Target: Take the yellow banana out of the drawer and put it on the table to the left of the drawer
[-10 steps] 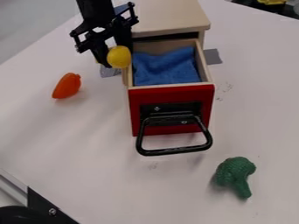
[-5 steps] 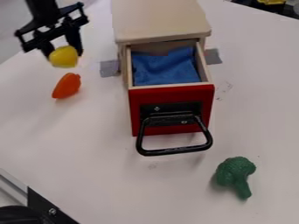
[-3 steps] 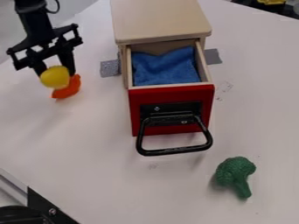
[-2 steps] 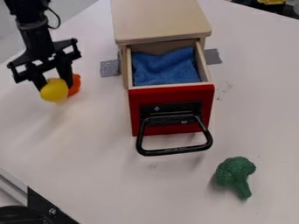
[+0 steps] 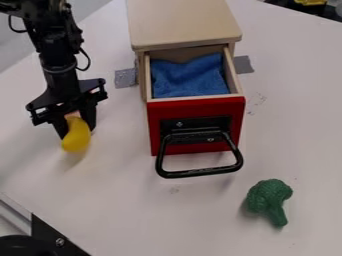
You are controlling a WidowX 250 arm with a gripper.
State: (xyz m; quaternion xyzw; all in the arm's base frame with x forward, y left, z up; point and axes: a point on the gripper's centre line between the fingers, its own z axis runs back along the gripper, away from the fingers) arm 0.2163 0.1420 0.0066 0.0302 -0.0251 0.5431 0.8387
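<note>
Gripper (image 5: 76, 132): one; two fingers (image 5: 91, 119) were clamped on the banana (image 5: 76, 138).
Banana: one, held near the worktop's (image 5: 120, 200) left edge.
Drawer (image 5: 195, 106): one; one cloth (image 5: 187, 79) was contained.

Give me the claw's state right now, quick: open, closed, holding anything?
Claw: closed on the banana, left of the drawer; whether the banana touches the table can't be told.
</note>
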